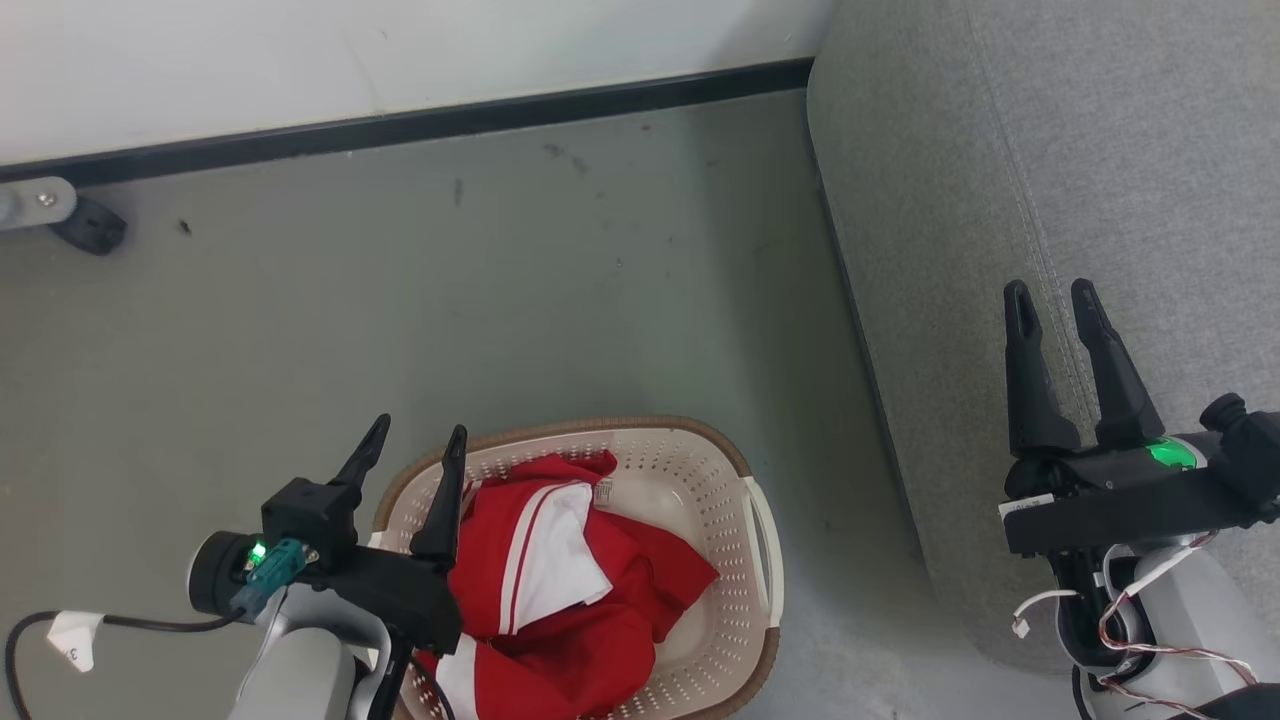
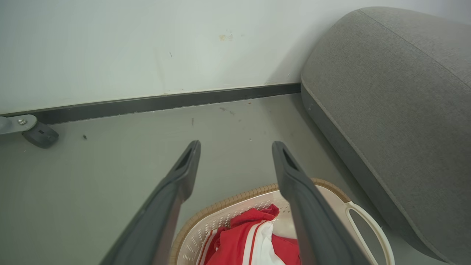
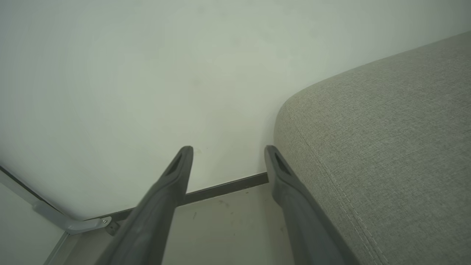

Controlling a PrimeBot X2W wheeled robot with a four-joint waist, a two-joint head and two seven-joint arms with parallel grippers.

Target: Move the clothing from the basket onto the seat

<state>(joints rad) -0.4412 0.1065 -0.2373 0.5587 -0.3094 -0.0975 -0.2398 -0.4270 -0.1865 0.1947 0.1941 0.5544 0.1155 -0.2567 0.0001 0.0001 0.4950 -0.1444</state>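
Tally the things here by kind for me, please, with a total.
basket: 1
seat: 1
clothing pile: 1
grippers: 2, left gripper and right gripper
caster: 1
Total: 6

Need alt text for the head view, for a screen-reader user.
A beige laundry basket holding red-and-white clothing sits on the floor beside a grey fabric seat. The robot's open left hand is above the basket's left rim; its open right hand is over the seat.
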